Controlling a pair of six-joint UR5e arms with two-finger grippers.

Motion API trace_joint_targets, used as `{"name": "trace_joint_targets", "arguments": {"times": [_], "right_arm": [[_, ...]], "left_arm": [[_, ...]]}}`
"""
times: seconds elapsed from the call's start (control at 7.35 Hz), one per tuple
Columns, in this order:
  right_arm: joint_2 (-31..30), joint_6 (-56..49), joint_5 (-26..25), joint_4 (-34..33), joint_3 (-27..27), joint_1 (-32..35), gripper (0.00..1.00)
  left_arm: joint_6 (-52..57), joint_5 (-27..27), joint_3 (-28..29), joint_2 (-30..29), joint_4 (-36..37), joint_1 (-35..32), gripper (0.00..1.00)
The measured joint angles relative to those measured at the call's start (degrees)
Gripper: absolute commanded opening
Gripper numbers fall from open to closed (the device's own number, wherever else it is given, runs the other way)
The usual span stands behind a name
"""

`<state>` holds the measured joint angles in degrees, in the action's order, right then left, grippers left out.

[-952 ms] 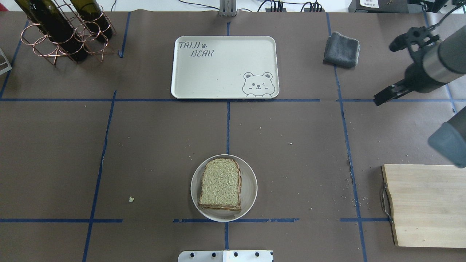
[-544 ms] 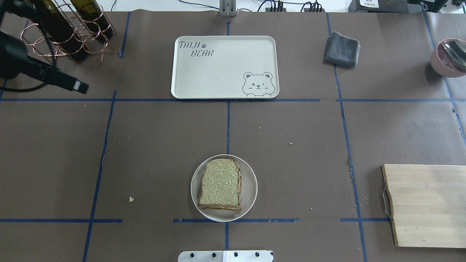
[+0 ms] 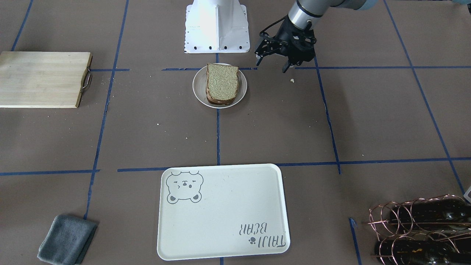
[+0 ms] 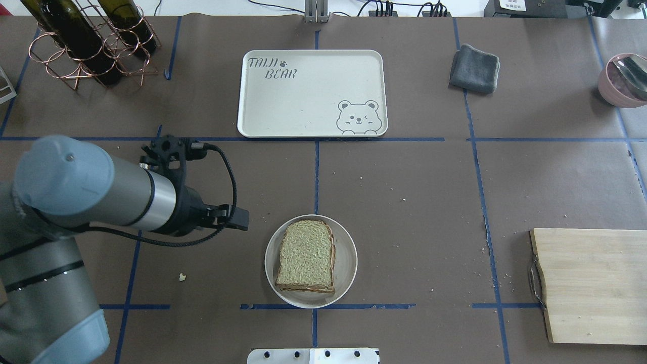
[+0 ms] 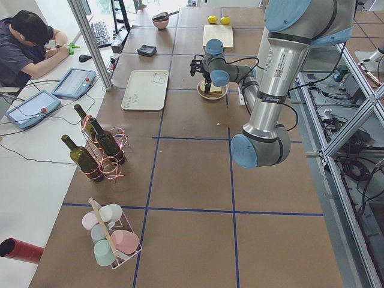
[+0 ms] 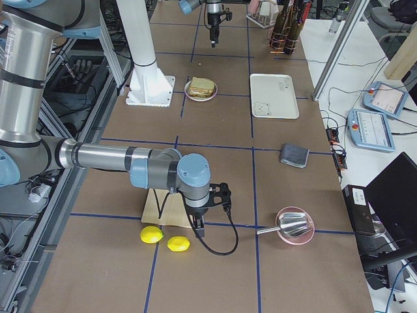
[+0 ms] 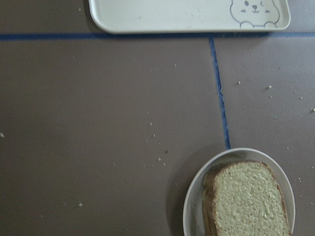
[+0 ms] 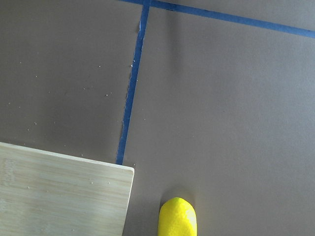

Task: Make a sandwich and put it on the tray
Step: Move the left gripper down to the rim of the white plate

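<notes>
overhead view has the sandwich (image 4: 306, 257) stacked on the plate (image 4: 350, 241), well apart from the tray (image 4: 308, 101). left tool (image 3: 271, 65) hovers beside the plate, jaws apart; right tool (image 6: 199, 229), i can't tell. a shallow pinch could lift only the top slice.

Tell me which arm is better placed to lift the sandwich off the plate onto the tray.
Left. The left gripper hovers just beside the plate holding the sandwich, jaws apart; the right gripper is far off by the wooden board and lemons.

Wrist views' bottom edges cut off the sandwich (image 7: 248, 201) — and 1 lemon (image 8: 178, 219).
</notes>
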<state>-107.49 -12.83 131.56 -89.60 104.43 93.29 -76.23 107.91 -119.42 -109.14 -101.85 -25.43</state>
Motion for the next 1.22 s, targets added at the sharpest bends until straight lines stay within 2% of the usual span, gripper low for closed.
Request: {"name": "trace_joint_targets", "arguments": {"times": [0.41, 0.82, 0.95, 1.09, 1.22], "right_arm": [[-0.2, -0.5, 0.2, 0.3, -0.3, 0.0, 1.0], [-0.3, -0.7, -0.3, 0.6, -0.3, 0.1, 1.0], [-0.3, -0.7, -0.4, 0.6, -0.3, 0.0, 1.0], [-0.3, -0.7, -0.4, 0.7, -0.4, 0.1, 1.0], [-0.3, -0.7, -0.5, 0.7, -0.5, 0.0, 1.0]], "left_arm": [[-11.4, -6.9, 6.3, -1.3, -2.8, 8.2, 0.52], [-14.0, -8.6, 12.0, -2.6, -7.2, 9.6, 0.44], [-14.0, -8.7, 13.1, -2.9, -8.2, 9.7, 0.39], [-14.1, -8.7, 14.3, -3.1, -9.5, 9.7, 0.26], [-14.1, -8.7, 15.2, -3.3, -10.5, 9.8, 0.09]]}}
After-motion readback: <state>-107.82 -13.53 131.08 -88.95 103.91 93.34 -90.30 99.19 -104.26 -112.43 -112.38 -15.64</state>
